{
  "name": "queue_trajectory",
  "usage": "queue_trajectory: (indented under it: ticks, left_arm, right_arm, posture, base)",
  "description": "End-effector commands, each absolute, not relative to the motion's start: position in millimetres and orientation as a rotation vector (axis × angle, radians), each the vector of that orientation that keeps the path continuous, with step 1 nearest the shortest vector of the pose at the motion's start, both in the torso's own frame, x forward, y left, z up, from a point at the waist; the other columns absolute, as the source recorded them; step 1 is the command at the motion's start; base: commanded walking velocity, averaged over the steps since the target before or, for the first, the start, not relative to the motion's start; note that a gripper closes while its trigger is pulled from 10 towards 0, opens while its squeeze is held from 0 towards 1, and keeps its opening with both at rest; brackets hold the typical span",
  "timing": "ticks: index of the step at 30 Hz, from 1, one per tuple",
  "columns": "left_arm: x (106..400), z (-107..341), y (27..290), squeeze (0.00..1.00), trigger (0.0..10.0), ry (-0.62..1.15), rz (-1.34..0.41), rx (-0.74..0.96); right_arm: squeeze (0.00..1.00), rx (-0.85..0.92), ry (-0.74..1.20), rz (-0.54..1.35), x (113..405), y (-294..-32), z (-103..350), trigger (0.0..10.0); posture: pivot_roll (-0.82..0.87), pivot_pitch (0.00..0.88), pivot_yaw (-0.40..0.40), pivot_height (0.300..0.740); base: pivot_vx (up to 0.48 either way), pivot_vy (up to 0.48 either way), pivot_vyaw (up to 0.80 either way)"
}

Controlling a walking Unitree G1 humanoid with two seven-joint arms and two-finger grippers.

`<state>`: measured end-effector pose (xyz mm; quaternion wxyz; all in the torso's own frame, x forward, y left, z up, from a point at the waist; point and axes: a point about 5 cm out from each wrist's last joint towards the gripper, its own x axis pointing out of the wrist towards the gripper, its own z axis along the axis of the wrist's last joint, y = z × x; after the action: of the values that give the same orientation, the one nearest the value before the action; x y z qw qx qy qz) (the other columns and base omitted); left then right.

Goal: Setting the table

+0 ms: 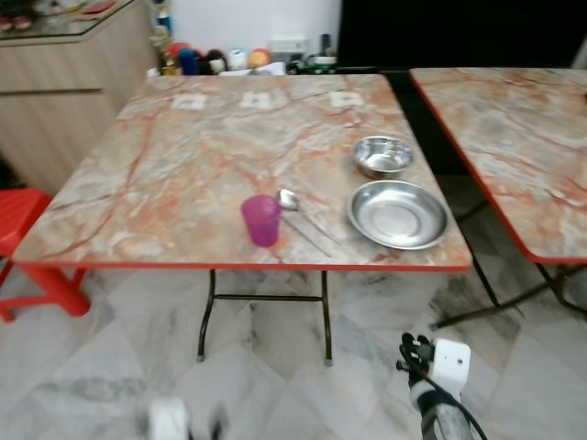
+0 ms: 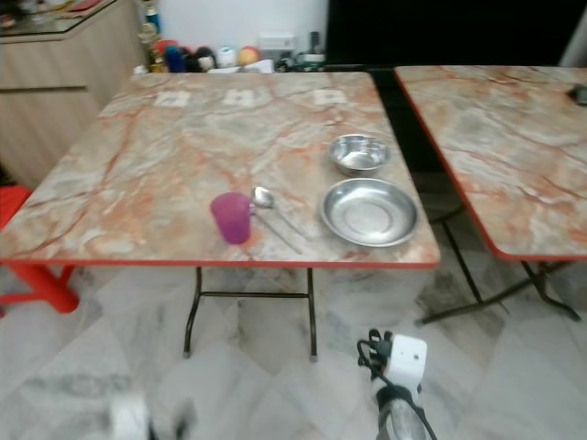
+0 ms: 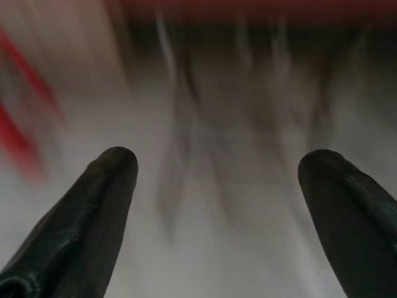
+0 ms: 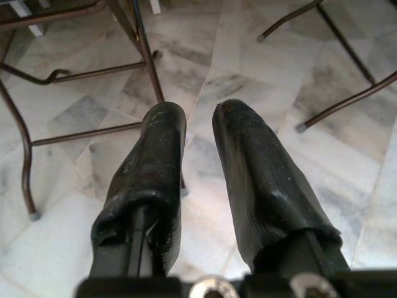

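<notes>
On the marble-patterned table with a red edge, a purple cup stands near the front. A metal spoon lies just to the right of it. To the right lies a wide steel plate, with a smaller steel bowl behind it. Both arms hang low in front of the table, over the floor. My right arm is at the bottom right; its gripper has its fingers nearly together and holds nothing. My left gripper is open, fingers wide apart, in a blurred picture.
A second table of the same kind stands to the right, across a narrow gap. A red plastic stool sits at the left, beside a wooden counter. Small bottles and jars line the far wall. Folding table legs rise from the tiled floor.
</notes>
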<state>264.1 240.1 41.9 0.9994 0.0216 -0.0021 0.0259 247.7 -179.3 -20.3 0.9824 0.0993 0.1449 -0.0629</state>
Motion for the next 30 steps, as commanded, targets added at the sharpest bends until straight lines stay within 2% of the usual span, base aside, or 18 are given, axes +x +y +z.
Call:
queue_trajectory:
  ticks: [1,5,9,11,15,19,27,30]
  left_arm:
    - [248.7,23.9,227.2,0.0,10.0,0.063,0.033,0.004]
    - [238.5,13.5,227.7,0.0,10.0,0.097,0.058,-0.016]
    - [235.6,13.4,223.7,0.0,10.0,0.091,0.033,-0.012]
    - [230.7,16.3,221.2,0.0,10.0,0.072,0.017,-0.012]
    - [223.5,20.4,222.8,0.0,10.0,0.057,0.003,-0.011]
    - [216.1,39.8,220.6,0.0,10.0,0.01,-0.036,0.001]
    - [223.0,71.8,217.3,0.0,10.0,-0.097,-0.052,0.004]
    - [218.8,85.4,214.6,0.0,10.0,-0.131,-0.059,0.01]
  right_arm:
    - [0.0,0.214,0.321,-0.139,239.9,-180.1,-26.8,10.0]
    - [0.0,0.204,0.379,-0.124,232.9,-176.3,-35.1,10.0]
    - [0.0,0.185,0.341,-0.131,236.0,-179.9,-29.9,10.0]
    - [0.0,0.136,0.227,-0.132,242.4,-185.7,-14.3,10.0]
    - [0.0,0.117,0.119,-0.144,244.8,-191.3,1.4,10.0]
    - [0.0,0.026,-0.038,-0.118,242.2,-201.8,33.8,10.0]
    - [0.0,0.012,-0.123,-0.139,243.7,-206.8,62.5,10.0]
    - [0.0,0.066,-0.107,-0.183,242.1,-207.9,71.7,10.0]
  posture:
    - [0.04,0.056,0.016,0.74]
    - [0.05,0.089,0.006,0.74]
    - [0.05,0.093,0.002,0.74]
    - [0.05,0.089,-0.005,0.74]
    - [0.03,0.079,-0.008,0.74]
    - [0.02,0.067,-0.016,0.74]
    - [0.04,0.048,-0.03,0.74]
    - [0.05,0.044,-0.034,0.74]
  base:
    - [0.0,0.0,0.0]
    - [0.0,0.0,0.0]
    - [0.0,0.0,0.0]
    - [0.0,0.0,0.0]
    - [0.0,0.0,0.0]
    - [0.0,0.0,0.0]
    - [0.0,0.0,0.0]
    - [0.0,0.0,0.0]
